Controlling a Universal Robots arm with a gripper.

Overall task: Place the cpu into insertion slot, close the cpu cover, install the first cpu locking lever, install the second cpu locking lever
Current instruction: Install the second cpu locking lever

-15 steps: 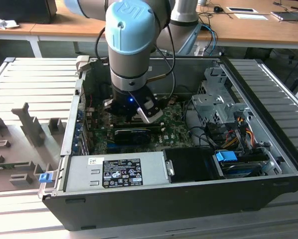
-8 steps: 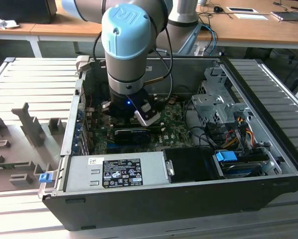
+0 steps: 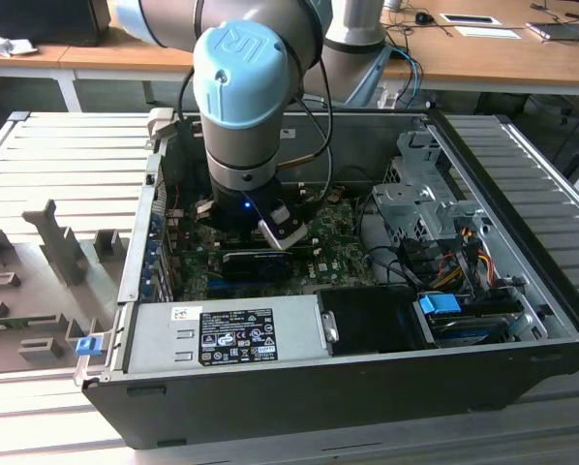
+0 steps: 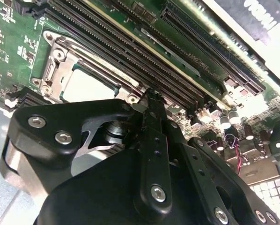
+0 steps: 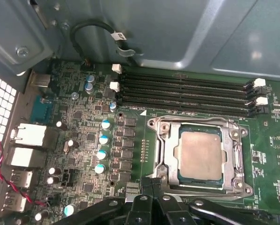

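Observation:
In both wrist views the cpu lies flat in the insertion slot on the green motherboard. The silver cpu cover lies down around it, and the chip's pale top shows through its window. My gripper hovers just off one edge of the socket with its black fingers pressed together and nothing visible between them. In the exterior view my wrist hangs inside the open computer case over the board, hiding the socket.
Long black memory slots run beside the socket, with the case wall behind them. In the exterior view a grey power supply sits at the front, and a drive cage and loose cables at the view's right.

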